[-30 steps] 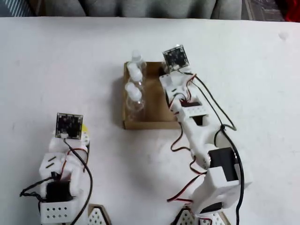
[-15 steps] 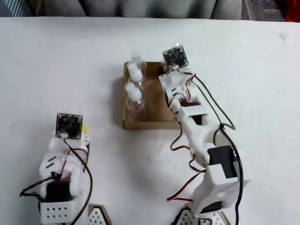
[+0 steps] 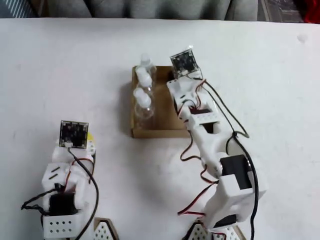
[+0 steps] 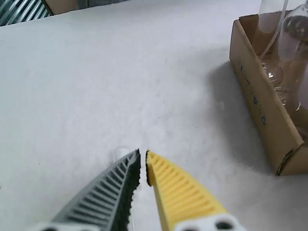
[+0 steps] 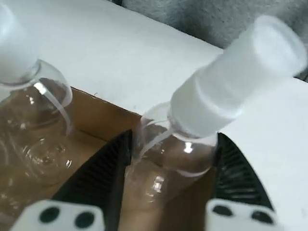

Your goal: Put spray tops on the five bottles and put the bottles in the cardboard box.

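At left, left pincer sits over bench, fingers all but together, nothing between them, well apart from box. Capped bottles stand in a row along box's left side. Right pincer grips tilted, capped bottle within box's right half.

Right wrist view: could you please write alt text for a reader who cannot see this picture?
The right gripper holds a clear bottle with a white spray top, tilted, between its black fingers over the open cardboard box. A second capped bottle stands in the box beside it, and the white table lies beyond.
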Robot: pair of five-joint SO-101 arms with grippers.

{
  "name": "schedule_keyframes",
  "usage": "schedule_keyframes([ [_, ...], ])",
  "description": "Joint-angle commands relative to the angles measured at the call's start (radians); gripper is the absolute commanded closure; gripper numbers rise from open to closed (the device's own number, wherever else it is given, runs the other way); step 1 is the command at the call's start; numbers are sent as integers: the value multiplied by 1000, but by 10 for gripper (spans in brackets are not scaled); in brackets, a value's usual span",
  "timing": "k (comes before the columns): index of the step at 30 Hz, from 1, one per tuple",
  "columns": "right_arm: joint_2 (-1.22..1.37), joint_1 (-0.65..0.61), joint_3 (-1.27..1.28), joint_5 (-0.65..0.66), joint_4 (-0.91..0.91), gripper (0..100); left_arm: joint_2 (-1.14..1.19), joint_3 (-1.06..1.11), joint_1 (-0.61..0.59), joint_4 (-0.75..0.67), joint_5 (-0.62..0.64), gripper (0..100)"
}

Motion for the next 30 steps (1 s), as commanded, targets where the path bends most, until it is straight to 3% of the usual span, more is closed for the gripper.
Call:
schedule_keyframes([
  [1, 13, 12, 9, -8, 7, 783, -10, -2, -4, -5, -6, 980],
  [30, 4, 7, 3, -9, -4, 779, -10, -2, -4, -5, -8, 980],
])
